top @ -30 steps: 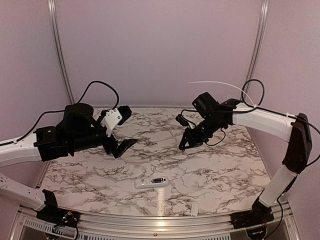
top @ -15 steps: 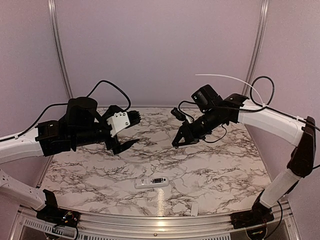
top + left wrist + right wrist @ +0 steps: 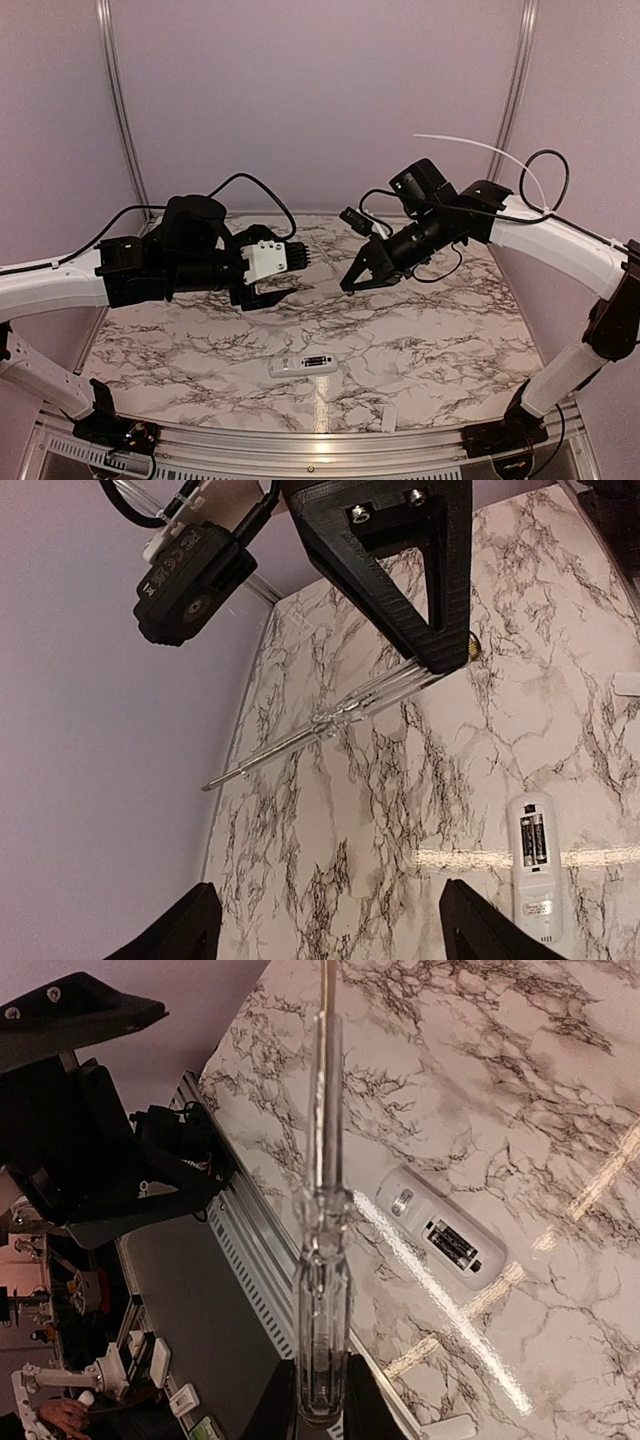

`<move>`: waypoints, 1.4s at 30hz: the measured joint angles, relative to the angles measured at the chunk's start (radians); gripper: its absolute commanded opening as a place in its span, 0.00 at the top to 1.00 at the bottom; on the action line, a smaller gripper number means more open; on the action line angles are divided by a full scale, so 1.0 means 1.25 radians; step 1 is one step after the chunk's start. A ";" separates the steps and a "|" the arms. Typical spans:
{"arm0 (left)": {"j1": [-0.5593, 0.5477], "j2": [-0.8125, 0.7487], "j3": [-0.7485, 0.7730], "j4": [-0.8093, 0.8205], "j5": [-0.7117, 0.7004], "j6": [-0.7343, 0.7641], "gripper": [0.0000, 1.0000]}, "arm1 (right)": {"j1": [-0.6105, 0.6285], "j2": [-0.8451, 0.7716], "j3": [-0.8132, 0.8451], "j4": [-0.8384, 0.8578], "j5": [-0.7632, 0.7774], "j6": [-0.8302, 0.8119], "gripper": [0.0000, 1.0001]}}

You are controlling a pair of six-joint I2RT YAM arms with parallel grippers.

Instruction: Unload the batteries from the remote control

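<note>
The white remote control [image 3: 303, 364] lies back up near the table's front edge, its compartment open. It also shows in the left wrist view [image 3: 533, 865] and the right wrist view [image 3: 440, 1241]. The two dark batteries [image 3: 533, 838] sit side by side in the compartment, also seen from the right wrist [image 3: 452, 1244]. My left gripper [image 3: 289, 273] is open and empty, held high over the table's left middle [image 3: 335, 935]. My right gripper [image 3: 357, 278] is shut on a thin clear stick-like tool [image 3: 322, 1260], which points toward the back of the table and is well above the remote.
A small flat white plastic piece [image 3: 389, 417] lies at the front edge, right of the remote. The marble table [image 3: 430, 340] is walled at the back and sides. The two grippers face each other closely above the table's middle. Cables hang off both wrists.
My left gripper has swung right and my right gripper left, so both have closed in over the table's middle. The remote has not moved.
</note>
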 measured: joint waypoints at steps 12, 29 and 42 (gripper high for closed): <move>-0.070 0.049 0.019 0.048 -0.025 0.071 0.36 | 0.036 0.000 0.034 0.014 -0.074 0.070 1.00; -0.093 0.064 0.016 0.127 -0.104 0.185 0.38 | 0.051 0.000 0.042 0.009 -0.103 0.111 1.00; -0.093 0.067 -0.004 0.155 -0.131 0.239 0.45 | 0.071 0.002 0.042 -0.003 -0.125 0.111 1.00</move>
